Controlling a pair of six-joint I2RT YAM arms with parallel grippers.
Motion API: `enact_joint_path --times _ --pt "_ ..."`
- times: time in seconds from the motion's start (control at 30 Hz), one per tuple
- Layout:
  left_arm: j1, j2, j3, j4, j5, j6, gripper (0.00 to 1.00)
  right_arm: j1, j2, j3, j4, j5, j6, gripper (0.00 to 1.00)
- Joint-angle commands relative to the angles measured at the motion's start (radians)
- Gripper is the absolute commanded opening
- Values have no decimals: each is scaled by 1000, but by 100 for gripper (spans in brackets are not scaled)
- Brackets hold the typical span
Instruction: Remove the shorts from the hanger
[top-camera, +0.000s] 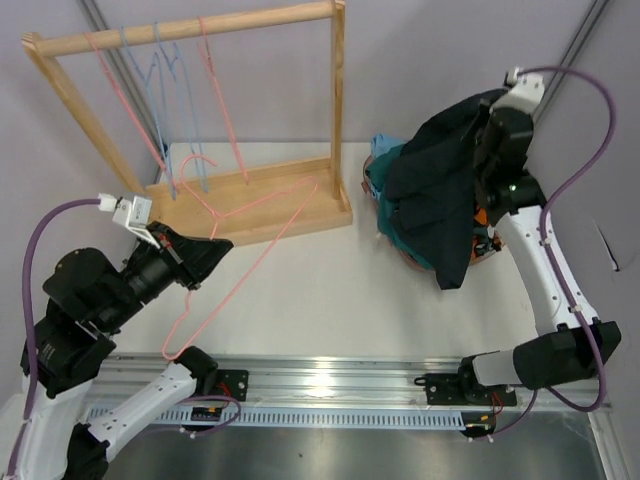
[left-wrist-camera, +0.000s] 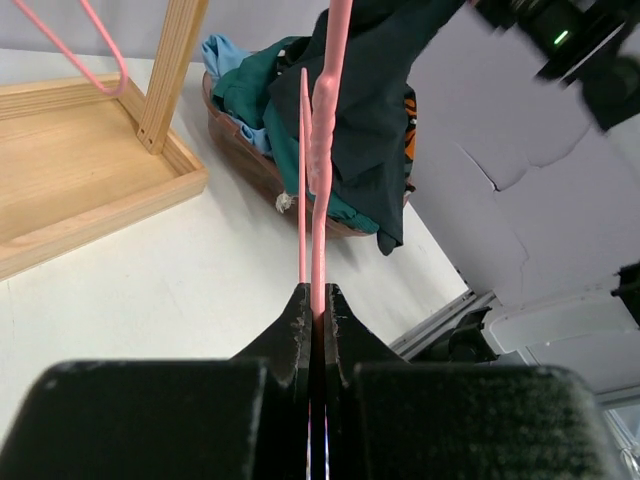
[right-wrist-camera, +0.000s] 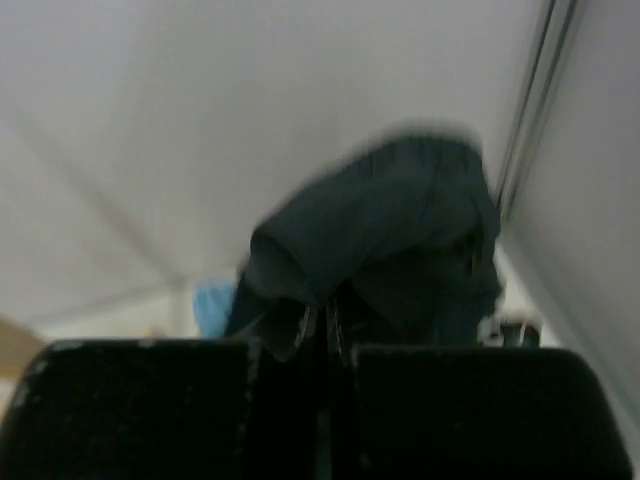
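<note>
Where the left gripper (left-wrist-camera: 318, 300) reaches over the near-left table (top-camera: 330, 290), its jaws are pressed together on the wire of a bare pink hanger (left-wrist-camera: 320, 200), which slants from the gripper toward the base of the wooden rack (top-camera: 338, 100).

Far left: rack stands upright, with other pink and blue hangers (top-camera: 165, 60) on its top rail.

Right side: right gripper (right-wrist-camera: 322, 320) is raised, jaws clamped on a fold of the black shorts (top-camera: 440, 190). The wrist view is blurred. The cloth drapes down over the basket.

Below it: brown basket (left-wrist-camera: 245, 160) holds dark teal shorts (left-wrist-camera: 250, 85) and light blue shorts (left-wrist-camera: 222, 50). A sliver of orange pattern (left-wrist-camera: 410, 120) shows.
</note>
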Motion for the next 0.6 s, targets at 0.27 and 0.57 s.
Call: enact_joint_path --times 0.27,0.57 --pt "-7 223 148 131 -34 58 0 18 -165 -1037 449 -170 587 0" --pt "-6 557 486 139 -150 136 0 29 95 -1095 535 -297 618 33"
